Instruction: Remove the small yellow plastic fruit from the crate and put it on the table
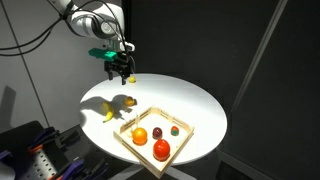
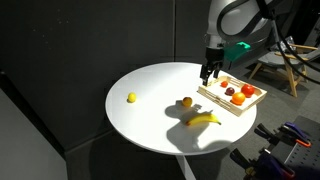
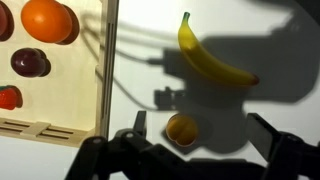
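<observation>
The small yellow plastic fruit point(image 3: 182, 130) lies on the white table point(image 3: 135, 30), outside the crate, near the banana. It also shows in both exterior views point(image 1: 126, 103) point(image 2: 186, 102). My gripper point(image 3: 205, 132) is open and empty. It hangs well above the fruit, whose image falls between the two fingers in the wrist view. In both exterior views the gripper point(image 1: 120, 68) point(image 2: 210, 72) is raised above the table point(image 1: 195, 105) beside the crate point(image 1: 130, 142) point(image 2: 212, 98). The crate's wooden rim point(image 3: 100, 70) is at the left of the wrist view.
A yellow banana point(image 3: 210, 55) point(image 2: 205, 119) point(image 1: 108, 115) lies on the table next to the fruit. The crate holds an orange point(image 3: 45, 20), a dark plum point(image 3: 30, 62) and a red piece point(image 3: 8, 97). Another small yellow round fruit point(image 2: 131, 97) lies far off on the table.
</observation>
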